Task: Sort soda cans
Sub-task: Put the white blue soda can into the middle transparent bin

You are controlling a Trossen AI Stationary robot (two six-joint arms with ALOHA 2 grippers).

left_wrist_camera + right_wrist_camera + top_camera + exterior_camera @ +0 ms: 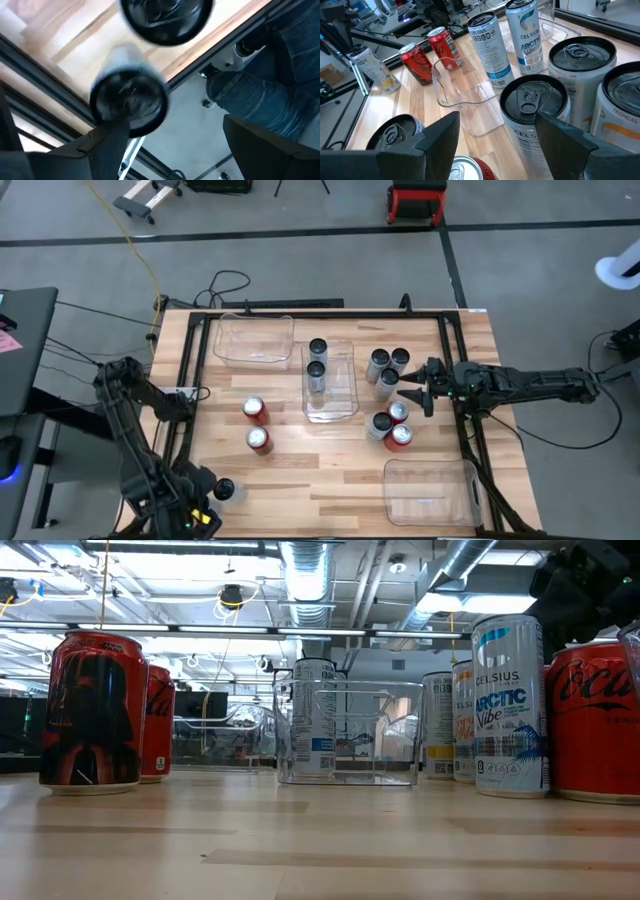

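Two silver-grey cans [317, 360] stand in the middle clear bin [345, 395]. Two red cans [257, 425] stand left of it. Three grey cans [388, 366] and a cluster with red ones [392, 426] stand to its right. My right gripper [412, 387] is open, level above the table. Its fingers [440, 140] point toward the nearest dark-topped can [532, 107] without touching it. My left gripper [212, 506] is open at the near left corner, over two silver-grey cans [224, 491]. One can's top [130, 100] shows blurred beside one finger. My left gripper has one finger [107, 145] overlapping that can's top rim [125, 127] in the wrist view. I cannot tell whether it touches. The can stands upright on the table by the near edge.
An empty clear bin [255, 340] sits at the far left and another [430, 492] at the near right. Dark frame rails [190, 380] run along the table's sides. A person's jeans [270, 85] show beyond the near edge. Bare wood lies at the table's near middle.
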